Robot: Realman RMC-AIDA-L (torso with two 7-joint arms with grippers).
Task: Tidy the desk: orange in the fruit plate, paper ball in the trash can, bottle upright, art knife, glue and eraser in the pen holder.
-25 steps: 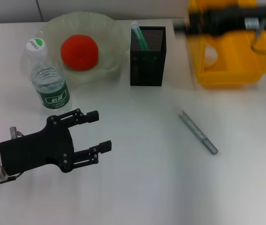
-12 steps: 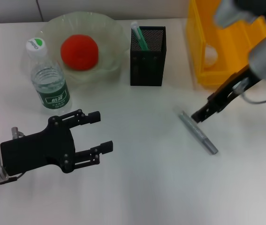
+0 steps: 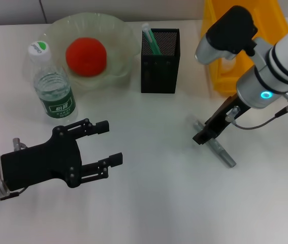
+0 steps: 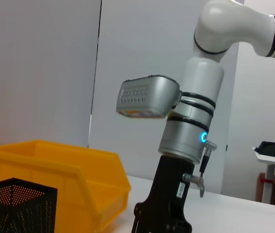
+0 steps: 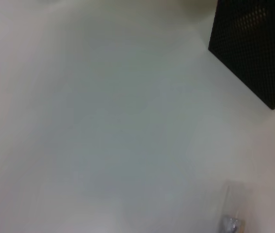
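The grey art knife (image 3: 224,155) lies on the white desk right of centre. My right gripper (image 3: 202,136) is low over the knife's upper left end. The knife's tip shows in the right wrist view (image 5: 231,224). My left gripper (image 3: 109,142) is open and empty, hovering at the front left. The orange (image 3: 85,56) lies in the pale green fruit plate (image 3: 121,31). The bottle (image 3: 53,87) stands upright by the plate. The black mesh pen holder (image 3: 159,66) holds a green and white glue stick (image 3: 149,37). No eraser shows.
The yellow bin (image 3: 225,81) stands at the back right, partly behind my right arm (image 3: 265,76). The left wrist view shows the right arm (image 4: 188,141), the bin (image 4: 79,174) and the pen holder (image 4: 16,206). The holder's corner shows in the right wrist view (image 5: 256,48).
My right arm has swung from over the yellow bin down and forward to the art knife's upper left end. The left arm has not moved.
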